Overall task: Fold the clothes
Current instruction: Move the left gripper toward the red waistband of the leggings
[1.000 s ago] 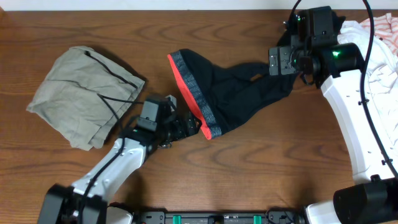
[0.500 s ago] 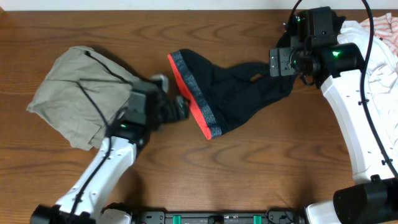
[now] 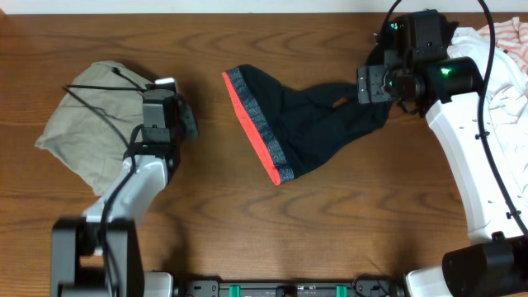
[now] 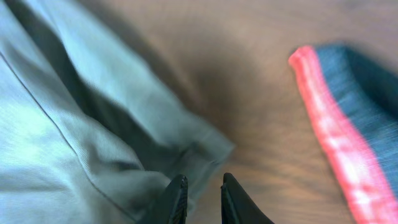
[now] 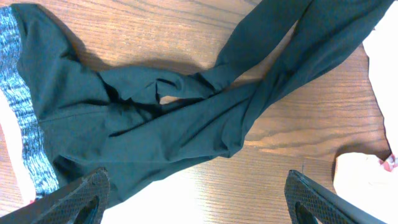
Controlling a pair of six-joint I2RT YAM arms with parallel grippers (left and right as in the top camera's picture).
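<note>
The left gripper (image 4: 203, 182), jaws nearly closed and empty, hangs left of centre over the khaki garment (image 4: 74, 137); the right gripper (image 5: 196, 190) gapes wide above the leggings (image 5: 155, 124).

White arms (image 3: 462, 157) carry black wrist housings (image 3: 162, 120), green lights (image 3: 446, 71), black cables (image 3: 492, 58), dark fingers (image 4: 175, 200).

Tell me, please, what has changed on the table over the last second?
The left gripper has pulled away from the red-edged waistband of the leggings and swung to its left, over the edge of the khaki drawstring garment. Its jaws have drawn nearly together, with nothing visibly taken. The right gripper stays wide open above the leggings' legs, and both garments lie as before.
</note>
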